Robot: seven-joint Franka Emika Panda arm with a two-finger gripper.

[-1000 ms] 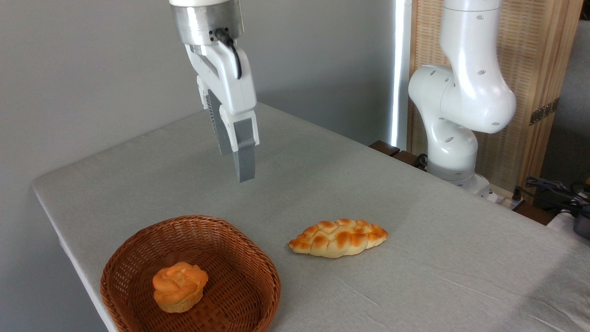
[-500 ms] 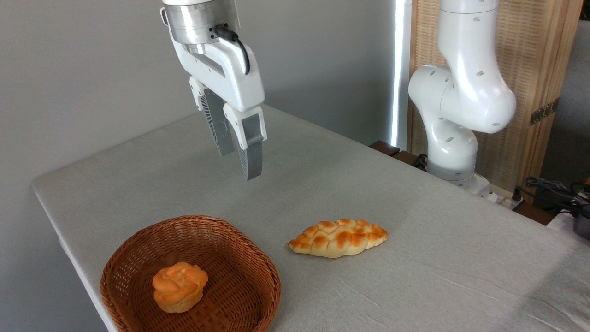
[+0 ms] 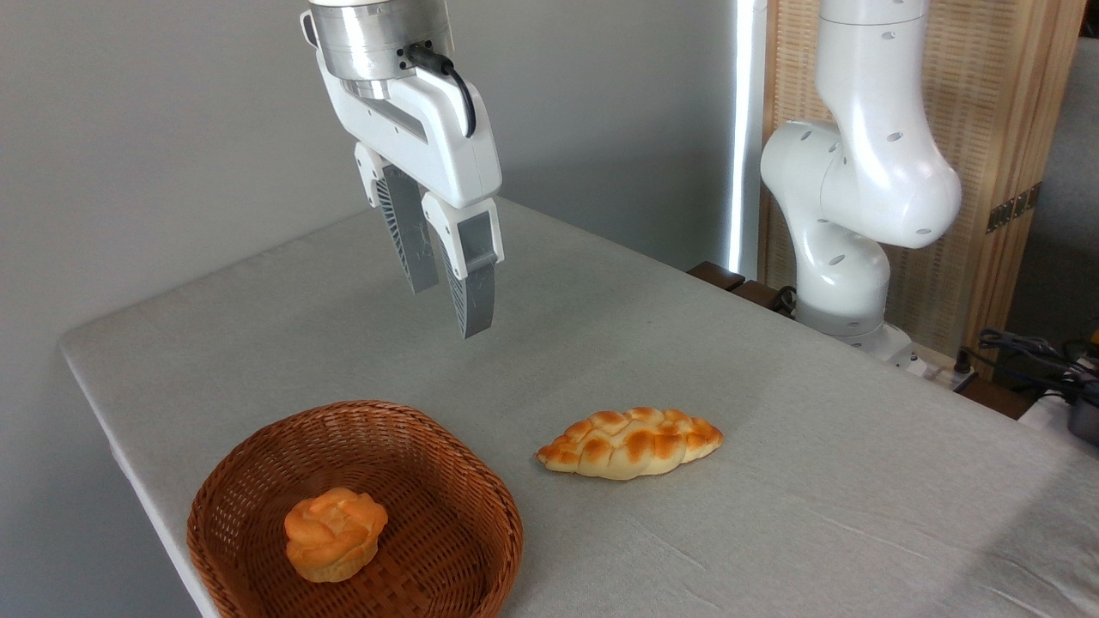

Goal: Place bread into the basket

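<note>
A grey wall and a slatted wooden screen stand behind the bench [image 3: 773,386], which is covered in a pale grey cloth and cuts across the view at an angle. The arm's white base [image 3: 846,257] is mounted at its far right edge.

The bread [image 3: 335,532] already sits inside the basket [image 3: 481,506], upright on the woven floor, left of centre and clear of the rim. The claw [image 3: 446,296] hangs high above the bench, beyond the basket and well apart from it, holding nothing; its two fingers are fully apart, a wide opening rather than a narrow one.

By my reading, the placing is done and the step in hand is the retreat. To do it well, the claw should go upward and back toward the base, never dipping over the basket, so that no finger catches the wicker rim or nudges the bun. It should also keep clear of the braided loaf [image 3: 631,442], which lies on the cloth just right of the basket and need not be touched.

The bread is a small round bun shaped like a muffin, with an orange-brown top folded in soft swirls and a paler, ridged base. It looks glossy and light. The basket is reddish-brown, round and shallow, and far wider than the bun.
</note>
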